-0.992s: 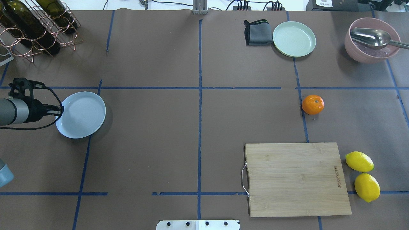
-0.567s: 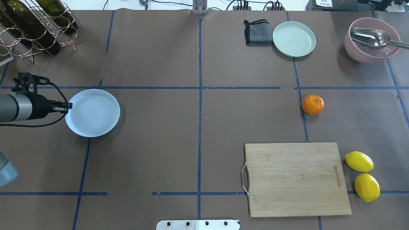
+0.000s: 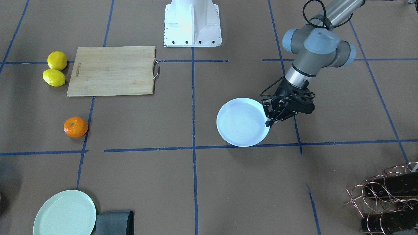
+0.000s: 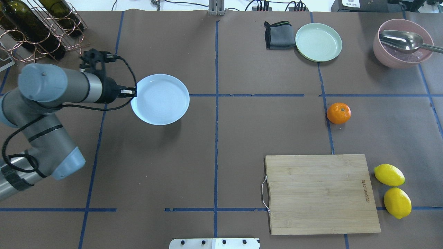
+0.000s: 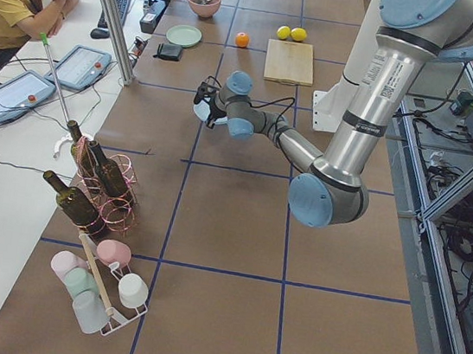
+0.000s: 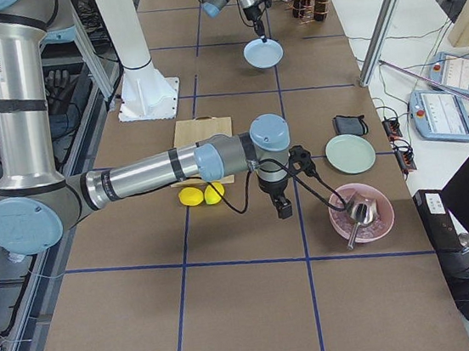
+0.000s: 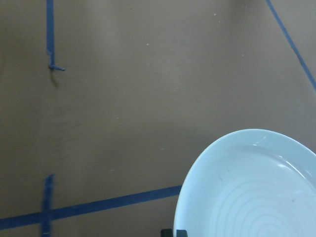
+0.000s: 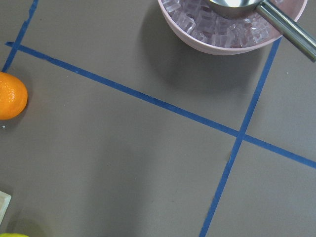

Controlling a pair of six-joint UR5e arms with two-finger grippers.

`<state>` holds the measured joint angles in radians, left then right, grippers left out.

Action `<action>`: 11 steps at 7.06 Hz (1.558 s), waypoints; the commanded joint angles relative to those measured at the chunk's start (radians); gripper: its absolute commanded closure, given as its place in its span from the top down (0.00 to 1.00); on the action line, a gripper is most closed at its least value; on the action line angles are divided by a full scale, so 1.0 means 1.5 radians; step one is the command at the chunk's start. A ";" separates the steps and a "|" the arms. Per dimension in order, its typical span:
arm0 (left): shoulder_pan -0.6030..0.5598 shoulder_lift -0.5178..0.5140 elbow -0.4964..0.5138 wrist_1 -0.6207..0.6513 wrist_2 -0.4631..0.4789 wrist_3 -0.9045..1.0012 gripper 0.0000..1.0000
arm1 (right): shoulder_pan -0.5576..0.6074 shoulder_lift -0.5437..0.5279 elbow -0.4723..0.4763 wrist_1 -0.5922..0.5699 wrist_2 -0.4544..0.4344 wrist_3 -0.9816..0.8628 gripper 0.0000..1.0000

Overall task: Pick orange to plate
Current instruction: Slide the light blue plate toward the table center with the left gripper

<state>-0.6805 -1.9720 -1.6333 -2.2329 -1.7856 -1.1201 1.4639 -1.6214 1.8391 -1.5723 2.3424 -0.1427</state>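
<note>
I am clenching my left pincer (image 4: 133,92) on the frame-left rim of the plate (image 4: 162,100), left of centre in the overhead view. Pinching only the edge is keeping the dish bare for the fruit. The offset shadow suggests I am holding the plate clear of the table. The orange (image 4: 338,113) is lying far off at right of centre on a blue tape line, so I judge I am bringing the plate toward it.

My right pincer (image 6: 283,210) is hanging over the table between the orange and the pink bowl (image 4: 384,57). It is wide open.

Compared with a second ago, the plate is sitting much further right and higher in the overhead frame, and more of my left arm is showing. The orange is lying where it was.
</note>
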 commanded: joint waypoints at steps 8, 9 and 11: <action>0.130 -0.127 0.096 0.023 0.097 -0.094 1.00 | 0.004 0.000 -0.001 0.000 0.000 0.000 1.00; 0.111 -0.119 0.070 0.029 0.091 -0.073 1.00 | 0.004 0.001 0.000 0.000 0.000 0.000 1.00; 0.039 -0.050 -0.027 0.087 0.005 0.085 1.00 | 0.004 0.001 0.004 0.000 0.000 0.001 1.00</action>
<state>-0.5555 -2.1123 -1.5789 -2.1568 -1.7087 -1.1272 1.4695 -1.6201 1.8412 -1.5723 2.3424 -0.1423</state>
